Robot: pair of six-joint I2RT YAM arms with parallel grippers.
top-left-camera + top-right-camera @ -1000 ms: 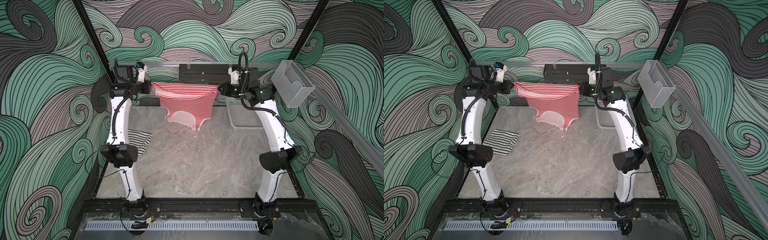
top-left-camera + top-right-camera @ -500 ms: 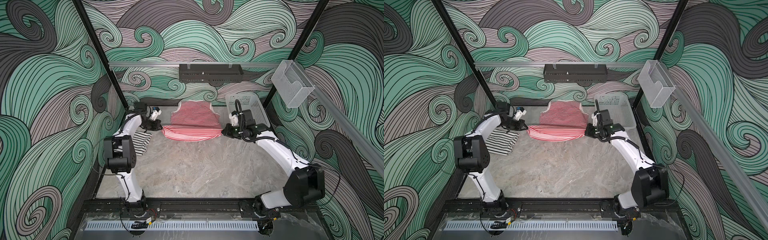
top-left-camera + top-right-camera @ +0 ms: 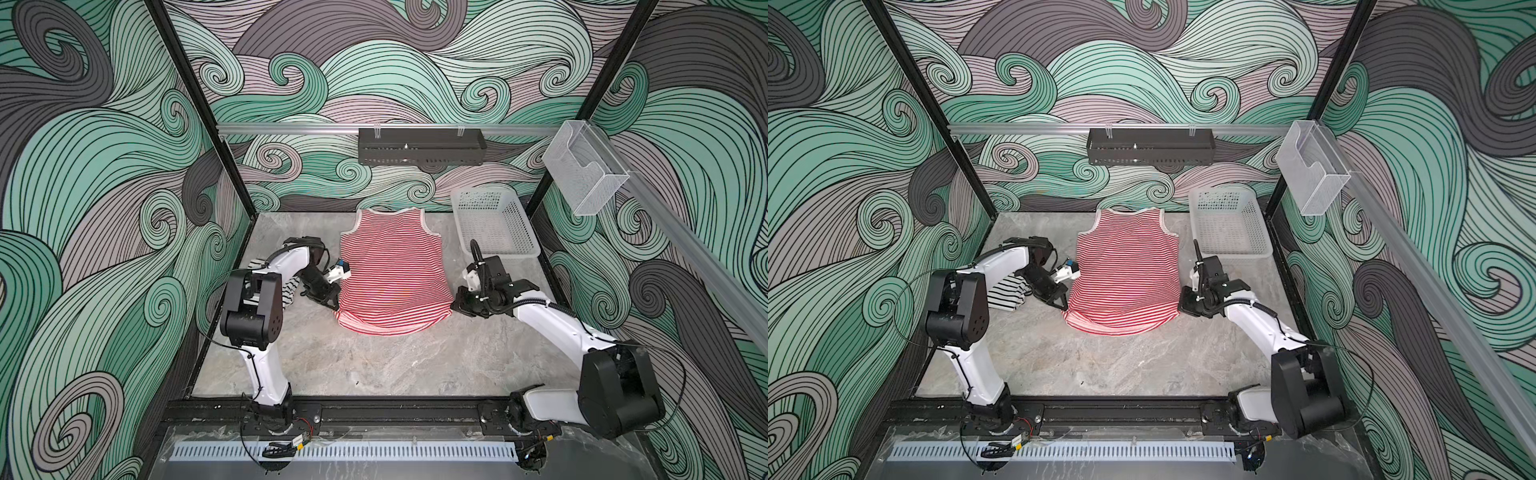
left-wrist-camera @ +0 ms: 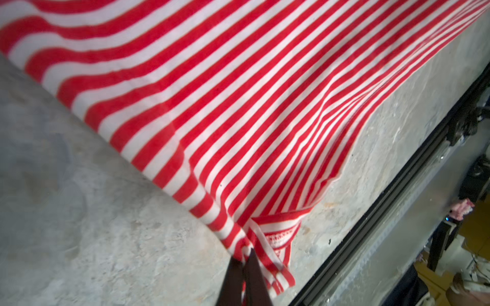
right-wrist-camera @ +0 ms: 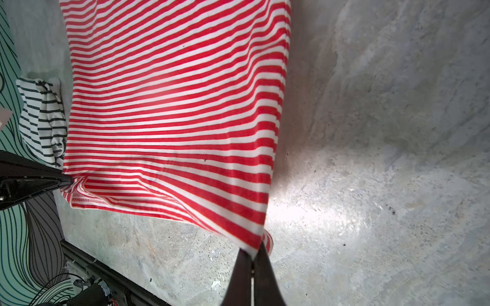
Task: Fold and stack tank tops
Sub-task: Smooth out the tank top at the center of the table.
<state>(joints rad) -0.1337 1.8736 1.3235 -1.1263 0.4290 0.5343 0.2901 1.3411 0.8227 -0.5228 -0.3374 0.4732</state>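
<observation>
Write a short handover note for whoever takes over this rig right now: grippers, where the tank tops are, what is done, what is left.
The left gripper is shut on one hem corner of the red-and-white tank top.
The right gripper is shut on the opposite hem corner.
The red-and-white tank top lies spread on the table, neck toward the back wall, unfolded.
The black-and-white tank top lies beside the left arm, partly hidden; it looks folded.
Done: red one laid out. Left: fold it, then stack the two.
</observation>
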